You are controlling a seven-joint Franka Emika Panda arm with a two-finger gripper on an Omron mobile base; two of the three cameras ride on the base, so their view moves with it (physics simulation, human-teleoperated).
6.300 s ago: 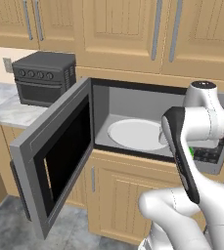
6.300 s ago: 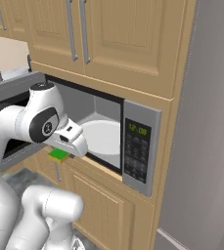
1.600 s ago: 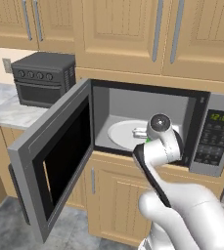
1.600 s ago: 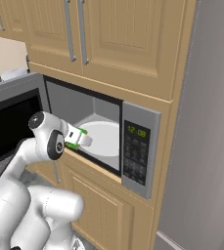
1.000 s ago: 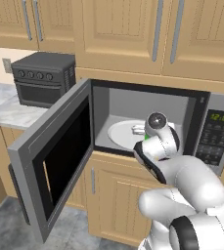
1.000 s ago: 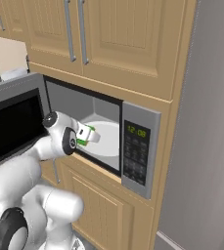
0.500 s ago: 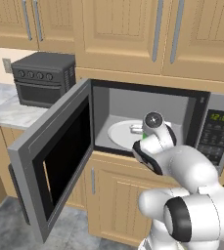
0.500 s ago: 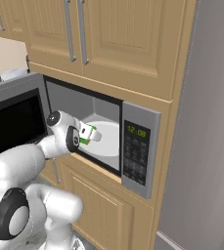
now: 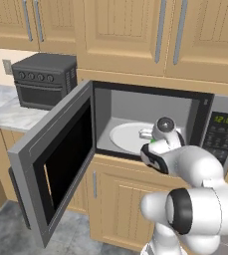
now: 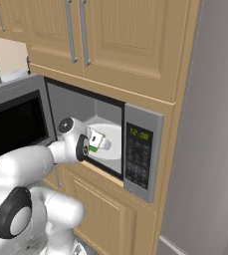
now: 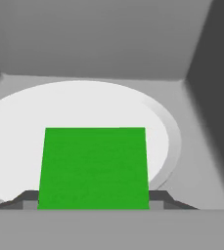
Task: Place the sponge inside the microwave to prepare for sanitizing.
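Sponge (image 11: 95, 167), bright green, sits clamped between the gripper's (image 10: 98, 141) jaws, held inside the open microwave (image 9: 205, 112) above the white plate (image 11: 79, 105). In the hand view it covers the plate's 6 o'clock part. The microwave door (image 9: 53, 162) hangs wide open.

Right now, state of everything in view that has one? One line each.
microwave: door swung wide open, clock digits lit green.
white plate: lying flat inside the microwave.
sponge: held between the fingers, above the plate, inside the cavity, not released.
hand: shut on the sponge, reached into the microwave.
toaster oven: door closed, on the counter.
upper cabinets: doors closed.
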